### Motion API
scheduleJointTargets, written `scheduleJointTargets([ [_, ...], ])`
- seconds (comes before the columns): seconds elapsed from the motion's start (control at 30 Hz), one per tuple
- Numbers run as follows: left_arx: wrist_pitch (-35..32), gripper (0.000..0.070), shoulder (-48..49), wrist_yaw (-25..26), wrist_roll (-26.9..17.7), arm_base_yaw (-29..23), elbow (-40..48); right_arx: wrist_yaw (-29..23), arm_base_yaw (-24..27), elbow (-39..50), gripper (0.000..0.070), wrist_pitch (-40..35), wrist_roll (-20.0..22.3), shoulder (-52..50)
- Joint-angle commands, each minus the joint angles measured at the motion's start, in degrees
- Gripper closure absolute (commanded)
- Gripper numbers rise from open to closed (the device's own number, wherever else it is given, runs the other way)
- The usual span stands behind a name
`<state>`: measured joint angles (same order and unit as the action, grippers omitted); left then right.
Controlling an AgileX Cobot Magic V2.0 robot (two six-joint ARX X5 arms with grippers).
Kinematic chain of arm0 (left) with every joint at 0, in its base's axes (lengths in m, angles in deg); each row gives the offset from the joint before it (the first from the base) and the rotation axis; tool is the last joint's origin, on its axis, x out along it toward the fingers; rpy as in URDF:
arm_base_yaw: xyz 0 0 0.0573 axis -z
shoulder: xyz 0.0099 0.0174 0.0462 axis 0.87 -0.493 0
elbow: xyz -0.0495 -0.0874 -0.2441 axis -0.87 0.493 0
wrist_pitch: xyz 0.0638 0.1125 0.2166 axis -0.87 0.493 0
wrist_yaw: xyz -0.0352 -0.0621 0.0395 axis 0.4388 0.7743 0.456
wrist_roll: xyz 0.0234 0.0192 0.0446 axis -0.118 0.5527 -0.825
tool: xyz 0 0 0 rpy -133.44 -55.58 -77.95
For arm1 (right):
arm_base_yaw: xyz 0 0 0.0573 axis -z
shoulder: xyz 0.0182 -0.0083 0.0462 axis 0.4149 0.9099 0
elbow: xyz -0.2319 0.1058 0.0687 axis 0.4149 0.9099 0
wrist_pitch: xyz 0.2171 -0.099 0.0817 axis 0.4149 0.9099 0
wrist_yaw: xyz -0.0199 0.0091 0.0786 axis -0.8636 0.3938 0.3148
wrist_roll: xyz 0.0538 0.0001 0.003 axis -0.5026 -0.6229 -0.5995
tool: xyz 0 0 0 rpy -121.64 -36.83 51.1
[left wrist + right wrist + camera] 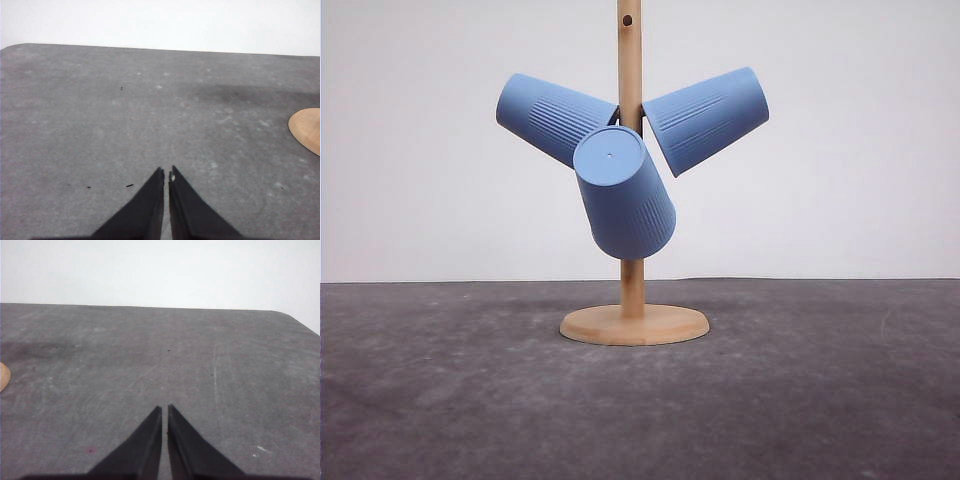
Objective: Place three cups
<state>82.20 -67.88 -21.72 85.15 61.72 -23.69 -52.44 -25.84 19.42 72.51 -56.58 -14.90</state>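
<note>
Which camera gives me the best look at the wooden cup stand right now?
The front view: the wooden stand shows from round base up the post, with all three blue cups hung on it. The left wrist view catches just an edge of its base; the right wrist view catches a sliver.

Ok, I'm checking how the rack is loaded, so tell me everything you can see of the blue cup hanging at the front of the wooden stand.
The front cup is a matte blue tapered tumbler without a handle, fine vertical ribs near its mouth and a smooth band toward its flat base. It hangs tilted on the wooden stand, base facing up toward the camera, mouth down and away. It overlaps the post in front view, below the two other cups, well above the round wooden foot.
</note>
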Motion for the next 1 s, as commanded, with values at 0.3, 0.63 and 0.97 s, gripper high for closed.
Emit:
scheduleJointTargets([
  [0.3, 0.2, 0.07, 0.1, 0.1, -0.2, -0.1, 0.7, -0.1, 0.1, 0.2, 0.0685, -0.4, -0.6, 0.0],
  [0.63, 0.2, 0.07, 0.1, 0.1, -0.2, -0.1, 0.7, -0.1, 0.1, 0.2, 0.0685, -0.4, -0.6, 0.0],
  [0.97, 0.2, 0.07, 0.1, 0.1, -0.2, -0.1, 0.7, -0.1, 0.1, 0.2, 0.0685, -0.4, -0.6, 0.0],
])
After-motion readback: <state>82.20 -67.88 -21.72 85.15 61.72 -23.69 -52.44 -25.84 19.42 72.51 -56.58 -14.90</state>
